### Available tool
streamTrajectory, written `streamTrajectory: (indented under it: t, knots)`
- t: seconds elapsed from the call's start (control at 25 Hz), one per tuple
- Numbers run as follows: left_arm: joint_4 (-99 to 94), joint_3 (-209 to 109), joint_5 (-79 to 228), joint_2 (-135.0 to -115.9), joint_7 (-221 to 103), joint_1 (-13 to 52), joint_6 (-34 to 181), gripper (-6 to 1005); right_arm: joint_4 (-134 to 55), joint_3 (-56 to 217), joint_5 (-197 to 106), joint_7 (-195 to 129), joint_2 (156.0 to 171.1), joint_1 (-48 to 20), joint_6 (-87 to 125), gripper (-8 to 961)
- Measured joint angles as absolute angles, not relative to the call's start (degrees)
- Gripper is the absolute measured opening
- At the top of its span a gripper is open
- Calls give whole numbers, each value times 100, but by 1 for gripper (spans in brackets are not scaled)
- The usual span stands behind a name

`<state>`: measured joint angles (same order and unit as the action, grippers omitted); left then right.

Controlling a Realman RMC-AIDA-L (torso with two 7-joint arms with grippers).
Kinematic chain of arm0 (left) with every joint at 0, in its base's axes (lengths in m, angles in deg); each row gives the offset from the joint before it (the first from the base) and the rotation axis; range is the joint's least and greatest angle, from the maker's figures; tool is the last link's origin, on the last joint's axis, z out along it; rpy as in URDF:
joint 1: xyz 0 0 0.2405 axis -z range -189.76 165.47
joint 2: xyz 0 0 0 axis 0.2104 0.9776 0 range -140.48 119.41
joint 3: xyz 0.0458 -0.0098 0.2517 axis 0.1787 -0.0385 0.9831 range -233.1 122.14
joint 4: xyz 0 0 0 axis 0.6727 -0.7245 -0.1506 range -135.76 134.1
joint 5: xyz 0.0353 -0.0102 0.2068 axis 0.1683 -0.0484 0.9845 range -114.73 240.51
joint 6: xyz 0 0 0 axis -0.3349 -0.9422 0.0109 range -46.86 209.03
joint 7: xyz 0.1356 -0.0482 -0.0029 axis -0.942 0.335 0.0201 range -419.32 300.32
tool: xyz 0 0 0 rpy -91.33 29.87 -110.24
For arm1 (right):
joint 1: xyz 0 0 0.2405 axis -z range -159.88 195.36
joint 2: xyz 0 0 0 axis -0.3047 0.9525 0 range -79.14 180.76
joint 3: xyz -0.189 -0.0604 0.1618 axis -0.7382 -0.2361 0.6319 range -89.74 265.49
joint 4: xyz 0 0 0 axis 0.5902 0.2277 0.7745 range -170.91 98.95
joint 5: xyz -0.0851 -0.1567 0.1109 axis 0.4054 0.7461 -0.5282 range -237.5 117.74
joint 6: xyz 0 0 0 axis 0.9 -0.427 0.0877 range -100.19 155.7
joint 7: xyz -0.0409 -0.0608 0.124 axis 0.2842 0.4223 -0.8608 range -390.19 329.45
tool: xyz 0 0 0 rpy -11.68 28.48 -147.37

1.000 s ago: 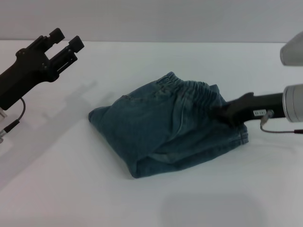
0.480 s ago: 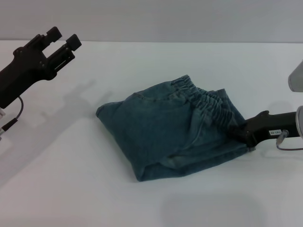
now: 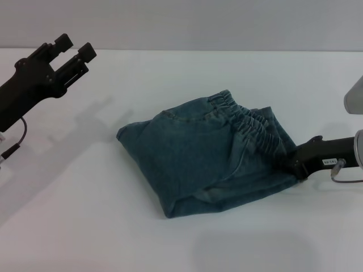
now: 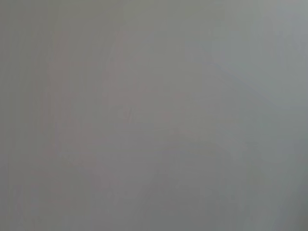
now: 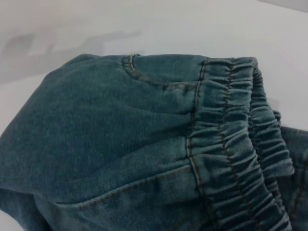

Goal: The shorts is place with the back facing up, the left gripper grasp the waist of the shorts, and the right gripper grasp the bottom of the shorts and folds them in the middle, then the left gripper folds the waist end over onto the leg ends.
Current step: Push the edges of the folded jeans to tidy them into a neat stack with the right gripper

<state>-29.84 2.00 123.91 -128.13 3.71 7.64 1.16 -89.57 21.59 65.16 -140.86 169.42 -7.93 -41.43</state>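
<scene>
The blue-green denim shorts (image 3: 193,153) lie folded in a bundle at the table's middle. Their puckered waist (image 3: 252,127) rests on top toward the right and shows in the right half of the right wrist view (image 5: 236,159). The right gripper (image 3: 290,162), black with a white label, lies low on the table, its tip at the right edge of the bundle, just below the waist. Fabric hides that tip. The left gripper (image 3: 75,45) hangs raised at the far left, well away from the shorts, open and holding nothing. The left wrist view holds only a blank pale surface.
The shorts lie on a white table (image 3: 85,215), which stretches on all sides of them. A thin grey cable (image 3: 346,178) loops under the right wrist. A dark cable (image 3: 17,144) hangs below the left arm.
The right gripper has drawn back rightward and down from on top of the shorts to their right edge. The waist spread to the right and the bundle shifted slightly right. The left gripper hardly moved.
</scene>
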Motion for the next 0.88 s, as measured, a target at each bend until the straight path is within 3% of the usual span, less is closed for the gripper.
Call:
streamTrajectory:
  t: [0.88]
  knots:
    - [-2983, 155, 12370, -12813, 422, 683, 66, 686, -9239, 2847, 6078, -13746, 16969, -577, -4251, 533]
